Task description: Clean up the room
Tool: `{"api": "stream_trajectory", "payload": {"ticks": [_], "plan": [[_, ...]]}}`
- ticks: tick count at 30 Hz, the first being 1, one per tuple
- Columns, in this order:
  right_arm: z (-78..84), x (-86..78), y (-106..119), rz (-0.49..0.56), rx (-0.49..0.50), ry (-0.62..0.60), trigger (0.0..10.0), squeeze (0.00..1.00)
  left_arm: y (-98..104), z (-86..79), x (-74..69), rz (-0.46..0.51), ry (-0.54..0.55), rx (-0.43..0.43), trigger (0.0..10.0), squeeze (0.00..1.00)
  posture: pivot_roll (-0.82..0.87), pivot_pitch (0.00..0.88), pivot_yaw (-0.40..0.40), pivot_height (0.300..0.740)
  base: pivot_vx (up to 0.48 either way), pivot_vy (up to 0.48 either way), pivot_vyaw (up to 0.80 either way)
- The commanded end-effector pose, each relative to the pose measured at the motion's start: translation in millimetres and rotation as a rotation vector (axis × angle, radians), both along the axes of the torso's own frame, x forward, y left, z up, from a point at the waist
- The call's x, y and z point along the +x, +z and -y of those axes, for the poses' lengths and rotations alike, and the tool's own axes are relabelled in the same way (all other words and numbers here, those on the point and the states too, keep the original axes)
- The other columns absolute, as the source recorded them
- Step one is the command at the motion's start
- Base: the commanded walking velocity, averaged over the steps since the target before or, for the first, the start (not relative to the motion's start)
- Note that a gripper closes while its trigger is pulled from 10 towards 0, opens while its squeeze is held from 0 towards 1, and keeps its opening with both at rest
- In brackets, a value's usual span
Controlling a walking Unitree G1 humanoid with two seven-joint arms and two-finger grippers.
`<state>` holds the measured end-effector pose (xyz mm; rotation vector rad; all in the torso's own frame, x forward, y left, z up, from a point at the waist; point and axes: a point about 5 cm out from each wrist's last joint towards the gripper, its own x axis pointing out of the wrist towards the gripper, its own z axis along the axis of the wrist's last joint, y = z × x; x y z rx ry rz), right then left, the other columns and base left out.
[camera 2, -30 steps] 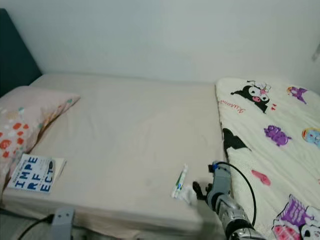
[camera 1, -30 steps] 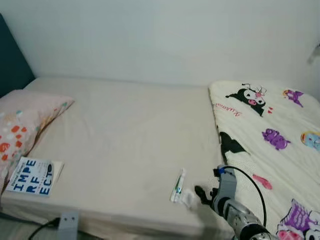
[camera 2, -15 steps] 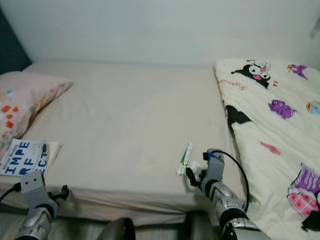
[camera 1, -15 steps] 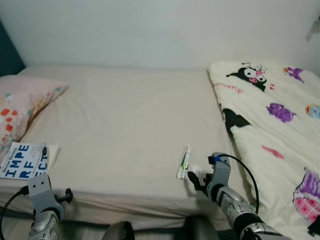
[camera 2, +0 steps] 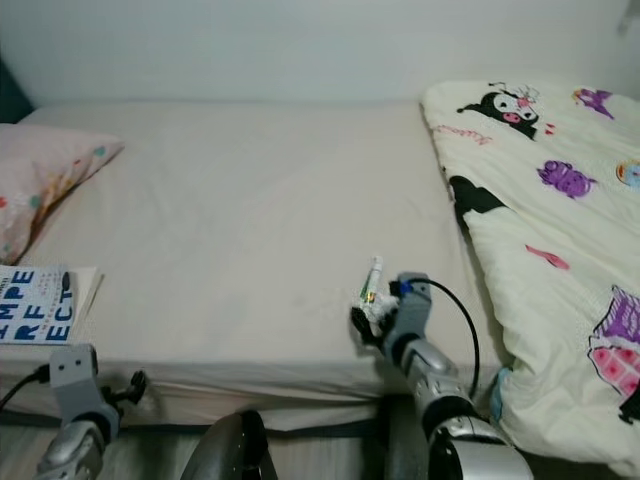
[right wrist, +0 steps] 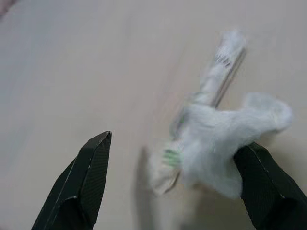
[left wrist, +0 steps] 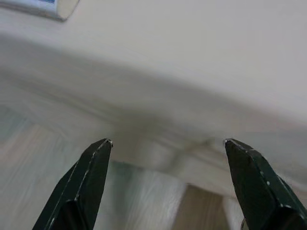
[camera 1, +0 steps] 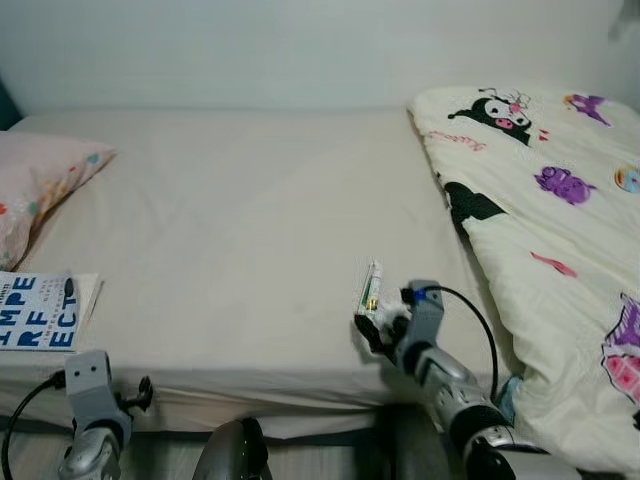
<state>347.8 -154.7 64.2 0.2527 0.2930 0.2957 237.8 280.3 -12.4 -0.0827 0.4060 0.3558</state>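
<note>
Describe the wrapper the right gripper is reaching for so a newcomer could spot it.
On the beige bed, look near the front edge, just left of the cartoon-print quilt. The thin clear wrapper with green print lies there, a crumpled white tissue against its near end, between the right gripper's open fingers.

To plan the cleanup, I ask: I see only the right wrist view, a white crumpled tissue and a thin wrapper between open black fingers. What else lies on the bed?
Observer: A blue-and-white paperback book lies near the beige bed's front edge, on the robot's left.
Operator: Where is the left gripper?
Observer: The left gripper hangs open below the bed's edge, near that book.
Operator: And on the right?
Observer: A cream cartoon-print quilt covers the bed's right part.
</note>
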Motion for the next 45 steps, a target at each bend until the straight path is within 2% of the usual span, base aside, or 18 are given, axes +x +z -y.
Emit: {"api": "stream_trajectory", "payload": {"ticks": [1, 6, 8, 13, 14, 18, 23, 24, 26, 28, 30, 33, 38, 39, 40, 42, 43, 45], "plan": [[-4.2, -0.4, -2, -0.01, -0.044, -0.006, 10.0, 0.0, -11, 4.9, -12.6, -0.044, -0.019, -0.004, 10.0, 0.0, 0.04, 0.194, 0.06, 0.495, 0.0, 0.0, 0.0], [-4.0, 3.0, -1, -0.035, -0.048, -0.059, 10.0, 0.0, -15, 4.6, -19.8, -0.061, -0.041, 0.001, 10.0, 0.0, 0.06, 0.212, 0.065, 0.491, 0.0, 0.0, 0.0], [-4.7, 3.0, -6, -0.101, -0.099, -0.091, 10.0, 0.0, -16, 2.7, -23.3, -0.067, -0.051, 0.006, 10.0, 0.0, 0.07, 0.224, 0.07, 0.491, 0.0, 0.0, 0.0], [-6.4, 1.7, -9, -0.119, -0.137, -0.084, 10.0, 0.0, -17, 1.8, -25.0, -0.067, -0.059, 0.011, 10.0, 0.0, 0.08, 0.23, 0.07, 0.491, 0.0, 0.0, 0.0], [-12.3, 3.2, -6, -0.102, -0.098, -0.065, 10.0, 0.0, -16, 0.7, -26.1, -0.064, -0.063, 0.016, 10.0, 0.0, 0.09, 0.244, 0.07, 0.491, 0.0, 0.0, 0.0], [-18.0, 7.1, 1, -0.071, -0.031, -0.058, 10.0, 0.0, -16, -0.1, -27.1, -0.061, -0.075, 0.025, 10.0, 0.0, 0.1, 0.252, 0.072, 0.491, 0.0, 0.0, 0.0], [-16.6, 11.8, 8, -0.059, 0.022, -0.106, 10.0, 0.0, -16, 0.1, -28.7, -0.059, -0.09, 0.031, 10.0, 0.0, 0.1, 0.263, 0.073, 0.491, 0.0, 0.0, 0.0], [-13.6, 15.5, 11, -0.079, 0.047, -0.164, 10.0, 0.0, -17, 0.8, -30.2, -0.058, -0.101, 0.035, 10.0, 0.0, 0.11, 0.271, 0.074, 0.491, 0.0, 0.0, 0.0], [-13.8, 15.3, 10, -0.101, 0.045, -0.175, 10.0, 0.0, -17, 1.1, -30.7, -0.058, -0.104, 0.035, 10.0, 0.0, 0.11, 0.271, 0.074, 0.491, 0.0, 0.0, 0.0], [-14.3, 13.2, 5, -0.147, -0.014, -0.184, 10.0, 0.0, -18, 1.6, -31.8, -0.061, -0.11, 0.037, 10.0, 0.0, 0.11, 0.276, 0.075, 0.491, 0.0, 0.0, 0.0], [-14.3, 13.2, 5, -0.147, -0.014, -0.184, 10.0, 0.0, -18, 1.6, -31.8, -0.061, -0.11, 0.037, 10.0, 0.0, 0.11, 0.276, 0.075, 0.491, 0.0, 0.0, 0.0], [-15.4, 10.7, -1, -0.195, -0.078, -0.204, 10.0, 0.0, -19, 2.6, -34.3, -0.067, -0.117, 0.037, 10.0, 0.0, 0.11, 0.285, 0.074, 0.491, 0.0, 0.0, 0.0], [-15.4, 12.3, 1, -0.197, -0.125, -0.209, 10.0, 0.0, -20, 3.8, -35.6, -0.066, -0.122, 0.038, 10.0, 0.0, 0.11, 0.289, 0.074, 0.491, 0.0, 0.0, 0.0], [-14.9, 13.8, 3, -0.189, -0.163, -0.211, 10.0, 0.0, -20, 4.5, -36.1, -0.067, -0.125, 0.037, 10.0, 0.0, 0.11, 0.294, 0.073, 0.491, 0.0, 0.0, 0.0], [-15.8, 17.1, 8, -0.165, -0.2, -0.205, 1.9, 0.0, -21, 5.1, -37.5, -0.072, -0.127, 0.036, 10.0, 0.0, 0.11, 0.3, 0.071, 0.491, 0.0, 0.0, 0.0], [-16.5, 19.5, 12, -0.147, -0.225, -0.2, 1.9, 0.0, -22, 5.5, -38.6, -0.075, -0.128, 0.035, 10.0, 0.0, 0.11, 0.3, 0.071, 0.491, 0.0, 0.0, 0.0], [-17.9, 22.0, 16, -0.134, -0.245, -0.195, 0.0, 0.0, -23, 5.7, -39.6, -0.078, -0.129, 0.034, 10.0, 0.0, 0.11, 0.301, 0.07, 0.491, 0.0, 0.0, 0.0], [-18.4, 22.7, 17, -0.138, -0.25, -0.196, 0.0, 0.0, -23, 6.1, -40.0, -0.079, -0.13, 0.034, 10.0, 0.0, 0.11, 0.303, 0.067, 0.491, 0.0, 0.0, 0.0]]}}
